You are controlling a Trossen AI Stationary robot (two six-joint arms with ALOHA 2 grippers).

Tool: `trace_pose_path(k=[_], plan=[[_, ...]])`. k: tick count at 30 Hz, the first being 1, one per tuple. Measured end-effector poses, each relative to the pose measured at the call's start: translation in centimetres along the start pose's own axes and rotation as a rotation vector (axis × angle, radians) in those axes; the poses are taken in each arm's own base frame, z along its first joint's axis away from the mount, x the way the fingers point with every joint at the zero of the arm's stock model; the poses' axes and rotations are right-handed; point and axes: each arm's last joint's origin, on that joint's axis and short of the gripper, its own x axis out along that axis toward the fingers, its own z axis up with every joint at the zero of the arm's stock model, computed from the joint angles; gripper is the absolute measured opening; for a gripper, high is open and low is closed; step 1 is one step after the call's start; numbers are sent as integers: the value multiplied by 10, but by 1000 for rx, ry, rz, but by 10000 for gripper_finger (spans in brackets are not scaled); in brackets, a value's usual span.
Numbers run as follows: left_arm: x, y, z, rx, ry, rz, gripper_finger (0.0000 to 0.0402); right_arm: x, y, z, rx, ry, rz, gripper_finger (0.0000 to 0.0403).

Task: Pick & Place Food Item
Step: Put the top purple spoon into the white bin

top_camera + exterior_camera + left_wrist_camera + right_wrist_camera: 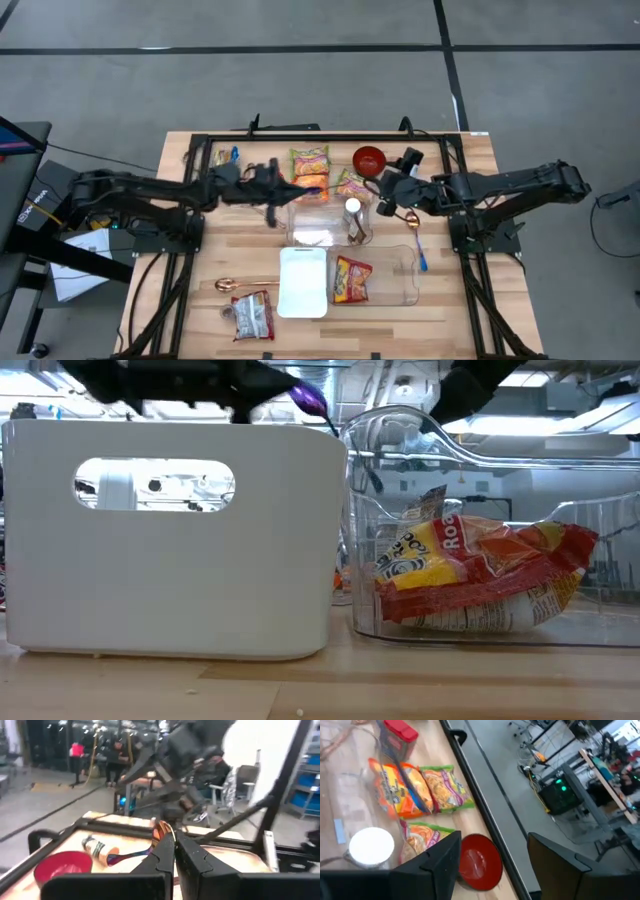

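My left gripper is shut over the table's middle, with an iridescent spoon at its fingertips; the low view shows the spoon's purple bowl high above the bins. My right gripper hangs open and holds nothing, above the red bowl at the far right. Three noodle packets lie flat on the far part of the table. A red-and-yellow snack packet lies in the clear bin. My left gripper pinches the spoon between its two fingers, close to the bowl; the fingers hide the exact spot. They point level, from the table's left. The spoon is lifted clear, and its coloured handle slants down and away from the fingertips.
A white bin stands beside the clear bin near the front edge. A white-lidded bottle sits in a clear container. Another spoon lies at the right. A copper spoon and a silver packet lie front left.
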Motion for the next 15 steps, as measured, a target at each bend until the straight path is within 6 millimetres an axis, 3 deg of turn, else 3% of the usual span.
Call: trace_pose_path(k=[8,15], plan=[[-58,-36,9,-9,-29,-164,0,-1,-2,-1,46,4,-41,221],[-91,-73,15,-33,-3,-333,0,-1,-2,-1,83,7,-47,221]])
